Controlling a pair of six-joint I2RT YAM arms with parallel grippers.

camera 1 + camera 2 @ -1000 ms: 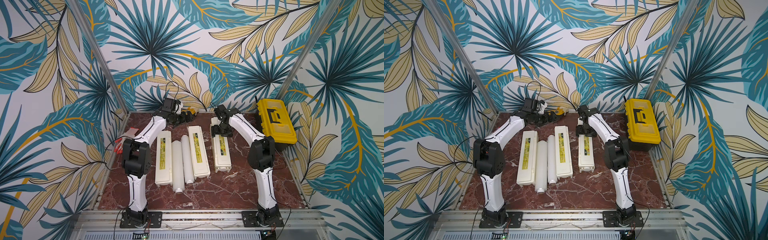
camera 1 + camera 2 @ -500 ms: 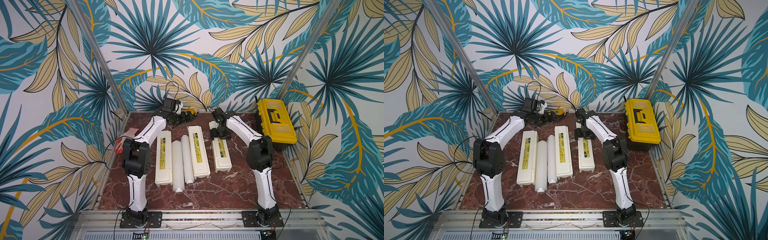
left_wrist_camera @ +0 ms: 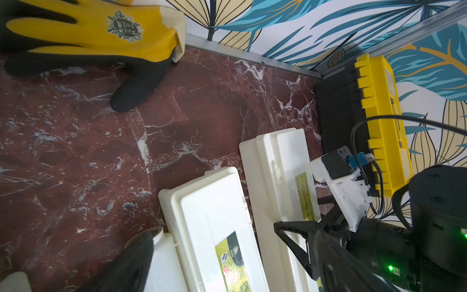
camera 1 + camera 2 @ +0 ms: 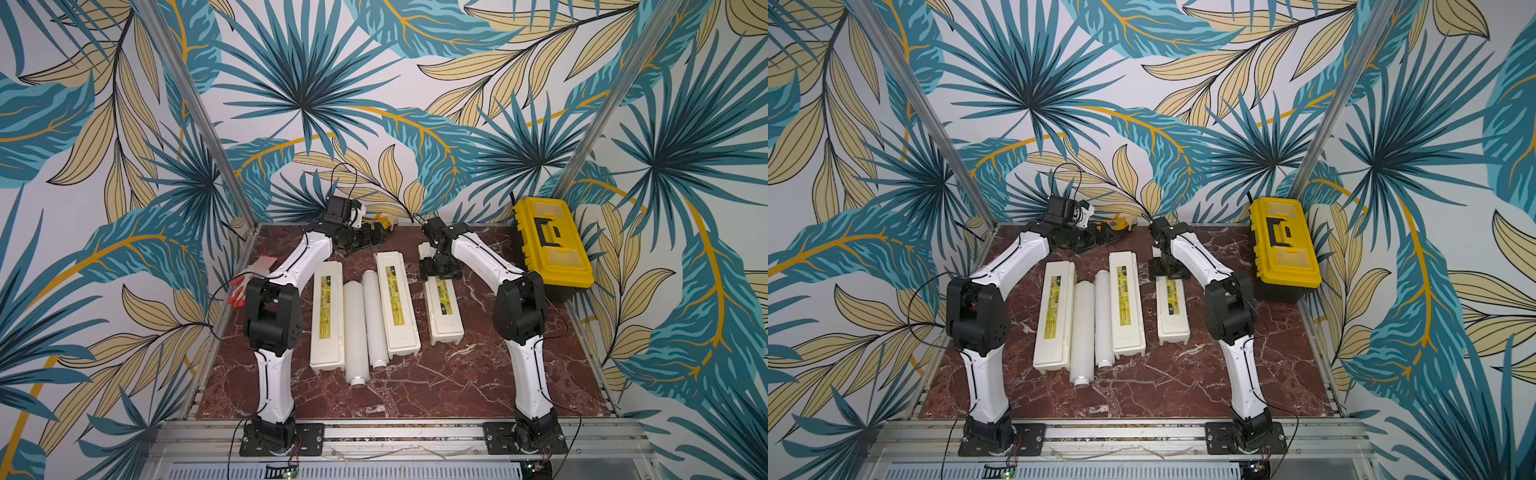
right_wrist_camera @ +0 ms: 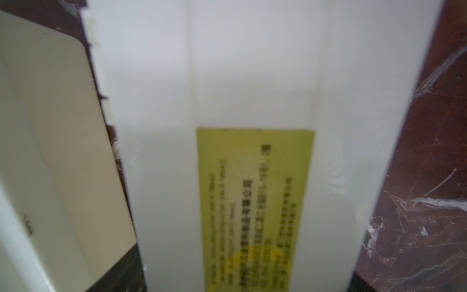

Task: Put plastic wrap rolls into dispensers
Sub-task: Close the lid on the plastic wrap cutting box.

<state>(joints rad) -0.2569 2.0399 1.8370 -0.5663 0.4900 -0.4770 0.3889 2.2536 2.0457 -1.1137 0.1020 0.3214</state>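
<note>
Three cream dispensers lie side by side with lids down: left, middle and right. Two white plastic wrap rolls lie between the left and middle ones. My right gripper straddles the right dispenser near its far end, with a finger pressed against each long side. My left gripper hovers open and empty at the back of the table. One of its fingers shows over a roll's end.
A yellow-and-black toolbox stands at the back right, close to my right arm. A yellow work glove lies against the back wall by my left gripper. A red-and-white glove lies at the table's left edge.
My right gripper has come down slightly, lowering the far end of the right dispenser with it. The left arm has not moved.
</note>
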